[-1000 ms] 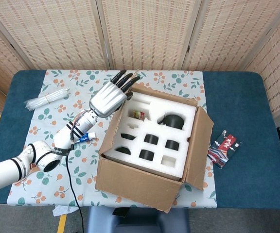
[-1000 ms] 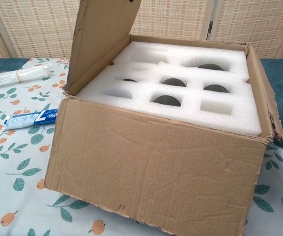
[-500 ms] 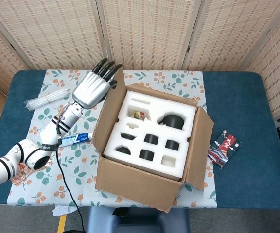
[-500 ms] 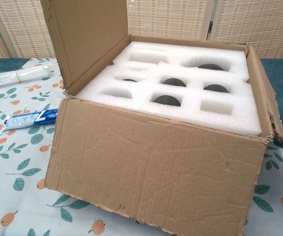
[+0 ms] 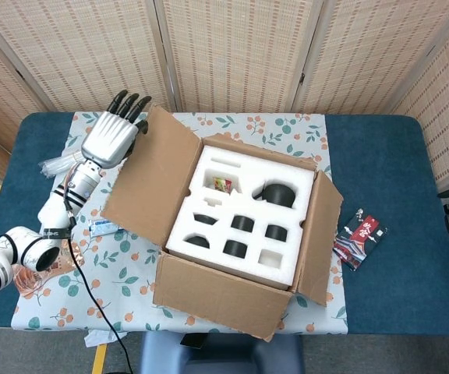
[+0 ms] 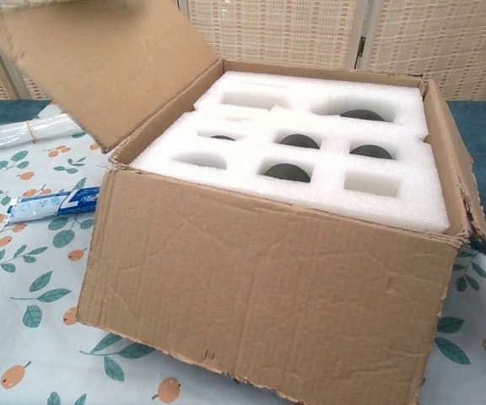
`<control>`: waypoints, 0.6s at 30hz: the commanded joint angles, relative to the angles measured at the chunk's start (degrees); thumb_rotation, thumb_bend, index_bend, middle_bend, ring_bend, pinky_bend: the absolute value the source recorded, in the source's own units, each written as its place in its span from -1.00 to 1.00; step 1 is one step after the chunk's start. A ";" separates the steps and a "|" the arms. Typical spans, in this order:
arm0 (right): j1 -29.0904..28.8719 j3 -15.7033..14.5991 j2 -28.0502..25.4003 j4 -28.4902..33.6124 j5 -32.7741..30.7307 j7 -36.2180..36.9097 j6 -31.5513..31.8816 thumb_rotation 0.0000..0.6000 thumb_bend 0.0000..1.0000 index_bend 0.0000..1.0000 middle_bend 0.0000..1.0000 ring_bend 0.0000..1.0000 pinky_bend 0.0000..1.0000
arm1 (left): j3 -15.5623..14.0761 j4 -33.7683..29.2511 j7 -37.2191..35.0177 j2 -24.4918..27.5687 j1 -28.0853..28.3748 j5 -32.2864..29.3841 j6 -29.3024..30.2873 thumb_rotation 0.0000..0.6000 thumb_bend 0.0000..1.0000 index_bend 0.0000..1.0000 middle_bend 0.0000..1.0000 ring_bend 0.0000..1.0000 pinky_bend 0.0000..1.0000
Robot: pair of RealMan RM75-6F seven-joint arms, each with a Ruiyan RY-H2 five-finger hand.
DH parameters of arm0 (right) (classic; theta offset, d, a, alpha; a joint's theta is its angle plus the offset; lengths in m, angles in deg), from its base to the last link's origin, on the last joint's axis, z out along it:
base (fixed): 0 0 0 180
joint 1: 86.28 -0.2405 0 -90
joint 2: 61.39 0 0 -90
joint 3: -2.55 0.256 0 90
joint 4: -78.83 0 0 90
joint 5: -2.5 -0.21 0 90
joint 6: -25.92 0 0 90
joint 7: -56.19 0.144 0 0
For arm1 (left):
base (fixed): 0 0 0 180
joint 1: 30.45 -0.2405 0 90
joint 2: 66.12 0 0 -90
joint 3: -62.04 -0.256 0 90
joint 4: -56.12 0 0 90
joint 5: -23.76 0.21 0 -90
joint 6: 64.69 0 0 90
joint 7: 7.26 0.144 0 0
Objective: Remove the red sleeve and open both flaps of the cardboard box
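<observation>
Now left flap (image 5: 148,178) lies just right of left hand (image 5: 109,140), fingers (image 5: 128,104) extended, holding nothing; right hand at far right edge of head view.

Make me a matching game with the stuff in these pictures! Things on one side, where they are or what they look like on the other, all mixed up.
Things:
1. left hand
2. white foam insert
3. red sleeve
4. toothpaste tube

Places or states:
A. lying on the blue table, right of the box
B. inside the cardboard box, with dark round holes
C. at the outer edge of the left flap
D. flat on the flowery tablecloth, left of the box

Pairs: 1-C, 2-B, 3-A, 4-D
</observation>
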 commanded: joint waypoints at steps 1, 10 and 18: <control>-0.10 0.01 -0.04 0.31 -0.21 -0.34 -0.27 0.22 0.10 -0.37 -1.00 -1.00 -1.00 | 0.45 0.91 -1.61 0.34 -0.69 -0.66 0.04 1.00 1.00 -0.17 -0.84 -1.00 -1.00; -1.46 0.09 -0.20 1.60 -0.11 -2.74 -2.26 0.22 0.10 -0.37 -1.00 -1.00 -1.00 | 0.31 -1.01 -4.36 2.35 -3.36 -1.39 0.40 1.00 1.00 -0.33 -0.84 -1.00 -1.00; -2.38 2.23 1.08 5.94 -3.91 -19.15 -3.04 0.61 0.10 -0.73 -1.00 -1.00 -1.00 | -2.68 -16.10 -1.93 10.21 -14.66 -6.43 8.27 1.00 0.66 -0.76 -0.86 -1.00 -1.00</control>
